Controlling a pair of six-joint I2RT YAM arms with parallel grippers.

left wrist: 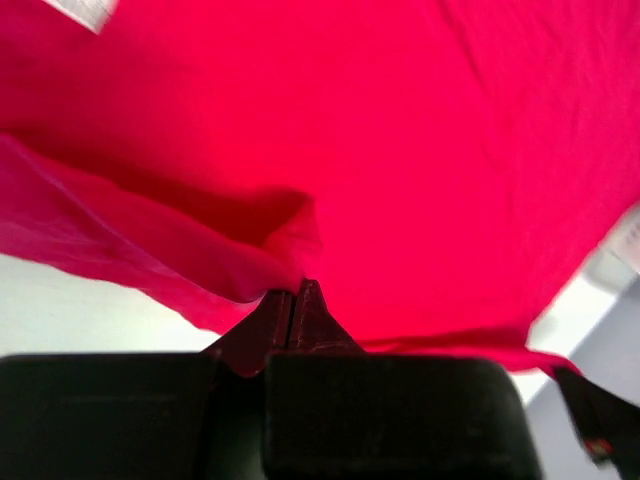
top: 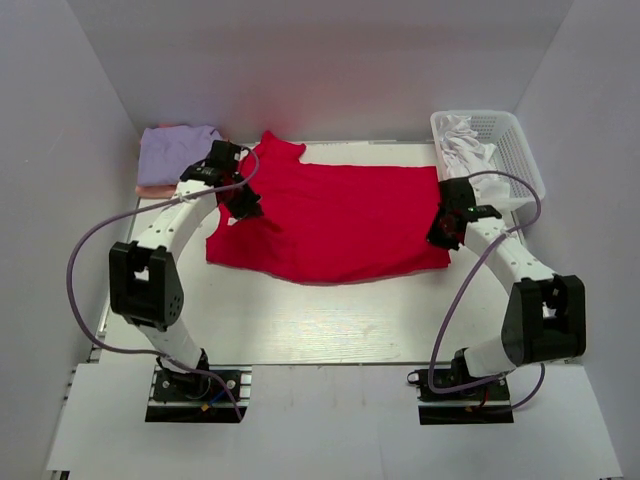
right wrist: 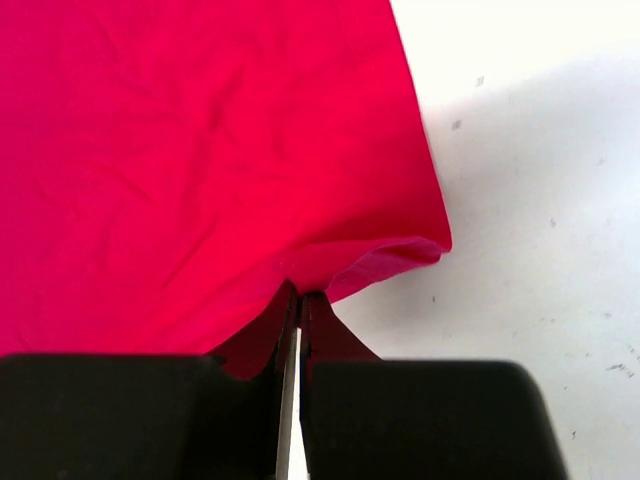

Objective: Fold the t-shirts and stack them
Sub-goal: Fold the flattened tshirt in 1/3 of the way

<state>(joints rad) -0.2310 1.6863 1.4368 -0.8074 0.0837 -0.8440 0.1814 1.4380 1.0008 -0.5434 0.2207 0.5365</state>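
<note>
At far left, a lavender t-shirt (top: 178, 150) lies on a salmon-pink one (top: 150, 189). The left gripper (left wrist: 297, 292) is clamped on the left edge of the red t-shirt (top: 340, 220), which is spread mid-table. The right gripper (right wrist: 300, 298) pinches its near-right corner, near the white basket (top: 520, 145).

On my overhead feed I see a white plastic lattice basket (top: 512, 138) in the far right corner of the table (top: 330, 320), its long side running close along the right wall (top: 590, 120). Crumpled white cloth (top: 463, 138) is bunched in its left part, and some of it hangs over the near rim. The tabletop is white and matte, closed in by pale panels on three sides. On the right wrist feed I can pick out a few small dark specks (right wrist: 455, 125) on the bare surface.
</note>
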